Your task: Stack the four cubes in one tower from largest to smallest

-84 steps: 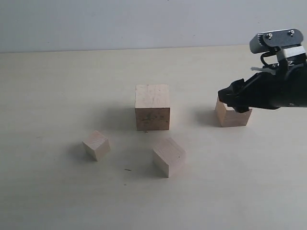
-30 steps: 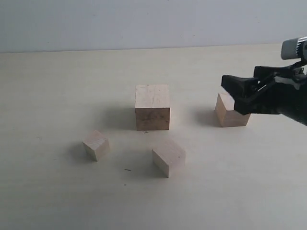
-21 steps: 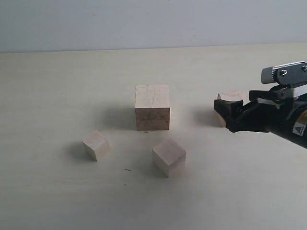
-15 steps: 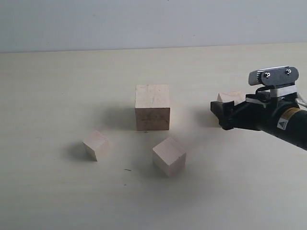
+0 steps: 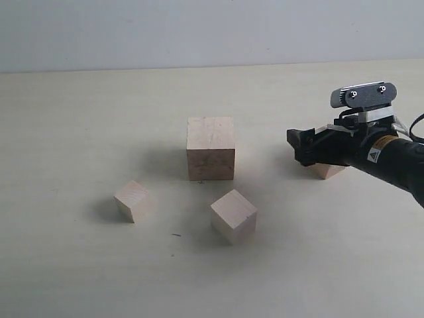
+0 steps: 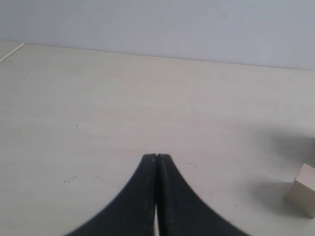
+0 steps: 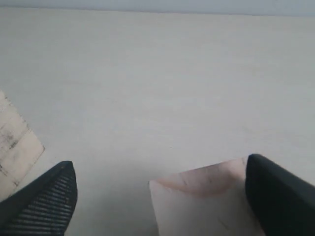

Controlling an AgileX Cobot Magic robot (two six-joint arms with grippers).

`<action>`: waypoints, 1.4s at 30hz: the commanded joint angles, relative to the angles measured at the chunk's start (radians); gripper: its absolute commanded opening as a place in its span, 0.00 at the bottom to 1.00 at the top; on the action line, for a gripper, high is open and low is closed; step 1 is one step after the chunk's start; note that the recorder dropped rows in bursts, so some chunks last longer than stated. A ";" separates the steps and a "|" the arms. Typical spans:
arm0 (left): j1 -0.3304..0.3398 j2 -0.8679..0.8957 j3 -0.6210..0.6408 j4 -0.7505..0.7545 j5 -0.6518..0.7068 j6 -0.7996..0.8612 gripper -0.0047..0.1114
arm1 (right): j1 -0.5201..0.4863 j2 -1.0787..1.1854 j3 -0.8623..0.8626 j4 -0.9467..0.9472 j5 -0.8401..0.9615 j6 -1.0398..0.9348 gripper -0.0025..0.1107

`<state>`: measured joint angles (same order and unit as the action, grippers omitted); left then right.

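Note:
Four pale wooden cubes stand apart on the table, none stacked. The largest cube [image 5: 211,149], with dark smudges on its front face, is in the middle and shows in the right wrist view [image 7: 12,142]. A mid-sized cube [image 5: 233,216] sits in front of it. The smallest cube [image 5: 133,201] is at the left. Another cube [image 5: 328,171] at the right is mostly hidden behind my right gripper [image 5: 299,147]. That gripper [image 7: 160,167] is open and low, with this cube [image 7: 206,206] between its fingers, close to one of them. My left gripper [image 6: 156,157] is shut and empty.
The table [image 5: 79,112] is pale and bare apart from the cubes. A pale wall [image 5: 199,30] runs along its far edge. One pale cube [image 6: 302,196] shows at the edge of the left wrist view.
My right gripper has come down and moved left, from above the right-hand cube to low around it, now covering most of it. The other three cubes have not moved.

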<state>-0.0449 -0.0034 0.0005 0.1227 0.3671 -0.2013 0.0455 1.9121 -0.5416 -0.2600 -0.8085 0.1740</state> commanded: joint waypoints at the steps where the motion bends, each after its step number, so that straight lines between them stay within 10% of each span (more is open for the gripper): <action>1: -0.007 0.003 0.000 0.002 -0.010 -0.007 0.04 | 0.000 -0.054 -0.002 -0.004 0.040 -0.076 0.78; 9: -0.007 0.003 0.000 0.002 -0.010 -0.007 0.04 | 0.000 -0.256 -0.015 0.000 0.329 -0.099 0.78; 16: -0.007 0.003 0.000 0.002 -0.010 -0.007 0.04 | 0.000 -0.369 -0.368 0.044 1.101 -0.075 0.78; 24: -0.007 0.003 0.000 0.002 -0.010 -0.007 0.04 | 0.000 -0.163 -0.819 0.544 1.735 -0.606 0.78; 42: -0.007 0.003 0.000 0.002 -0.010 -0.007 0.04 | 0.000 0.001 -0.830 0.482 1.635 -0.622 0.78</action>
<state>-0.0449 -0.0034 0.0005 0.1227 0.3671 -0.2013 0.0455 1.8913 -1.3750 0.2249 0.8439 -0.4473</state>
